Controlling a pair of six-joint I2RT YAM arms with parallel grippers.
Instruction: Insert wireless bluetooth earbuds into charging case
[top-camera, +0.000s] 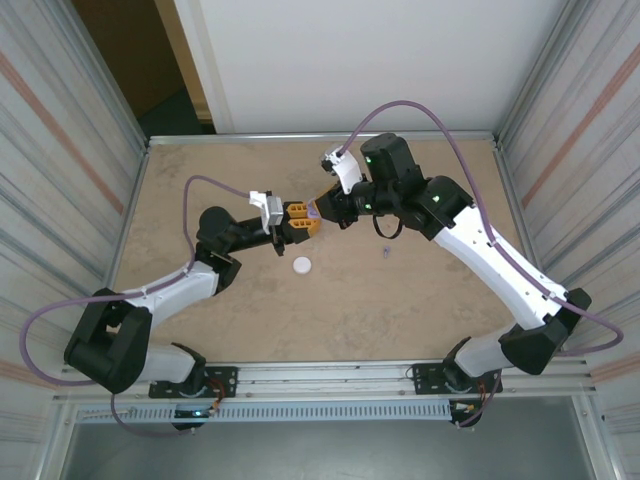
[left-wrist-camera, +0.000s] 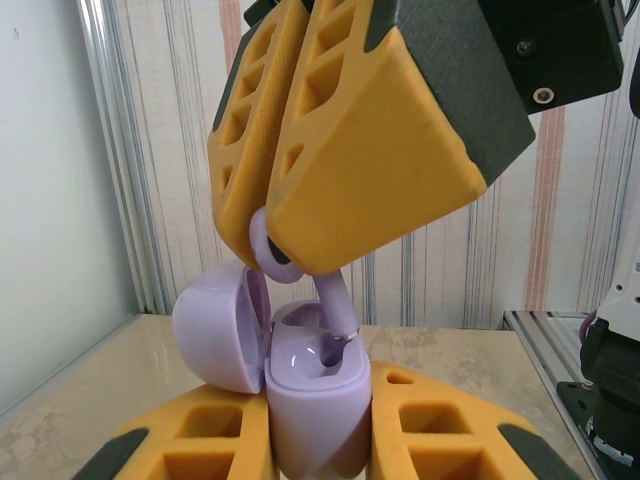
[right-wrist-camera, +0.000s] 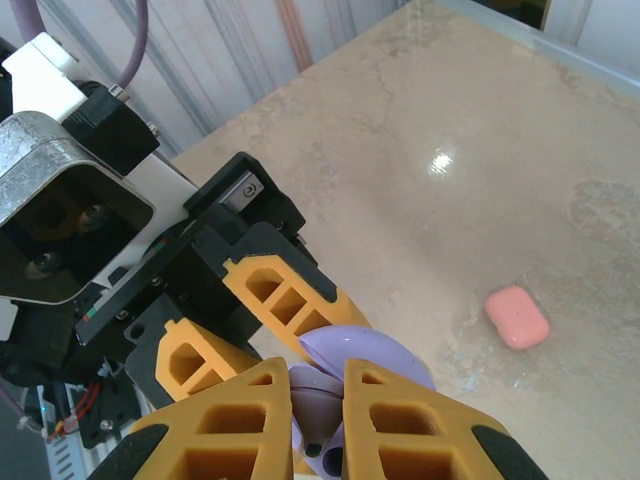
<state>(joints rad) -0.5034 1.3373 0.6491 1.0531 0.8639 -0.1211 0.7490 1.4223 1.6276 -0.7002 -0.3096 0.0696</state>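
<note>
Earbud over case, held off the table (top-camera: 200, 200): your right gripper (left-wrist-camera: 275, 235) is clamped tight on the purple earbud (left-wrist-camera: 337, 305), its head pinched between the orange fingers and its stem sticking out below them. The earbud's long axis runs steeply downward, leaning a little off vertical, and the stem tip points into a well of the purple charging case (left-wrist-camera: 310, 400). Your left gripper (left-wrist-camera: 318, 430) is closed on that case from both sides, keeping it upright with the lid (left-wrist-camera: 215, 330) swung open to one side. A white case (top-camera: 302, 265) lies on the table near the two grippers, and a pink case (right-wrist-camera: 518, 317) lies well apart.
</note>
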